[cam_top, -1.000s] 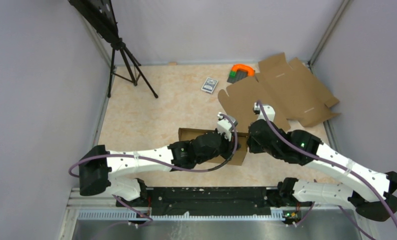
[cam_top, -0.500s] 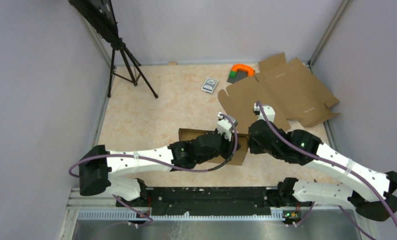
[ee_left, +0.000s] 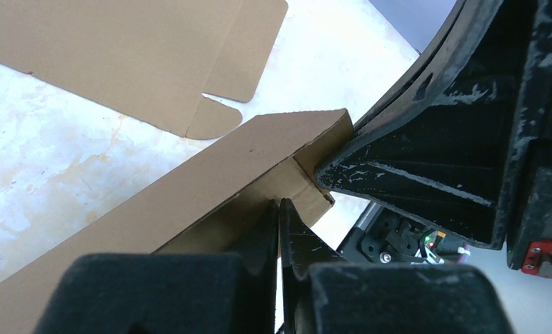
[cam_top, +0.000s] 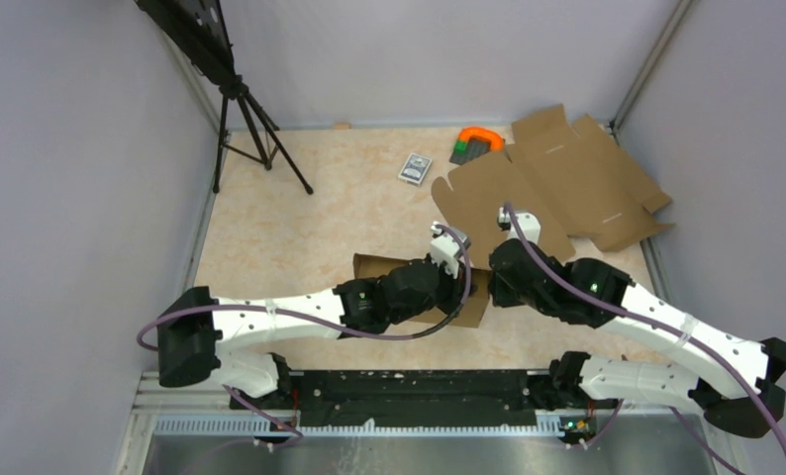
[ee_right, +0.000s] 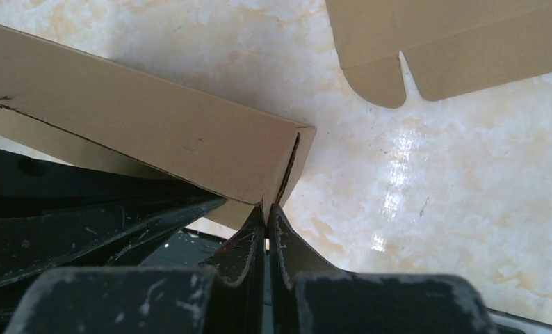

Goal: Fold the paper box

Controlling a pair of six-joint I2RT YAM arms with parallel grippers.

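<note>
With left gripper (ee_left: pixel 279 209) and right gripper (ee_right: pixel 267 212) closed empty at the shallow brown cardboard box (cam_top: pixel 372 265) at frame centre, press its right end flap squarely inward.

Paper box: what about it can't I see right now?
Top external: left arm covers the paper box's middle, right arm is only at its right end; inside hidden.
Left wrist: left fingers and the right arm block its near and right parts.
Right wrist: right fingers hide the corner contact; left end cut off by the frame.
</note>
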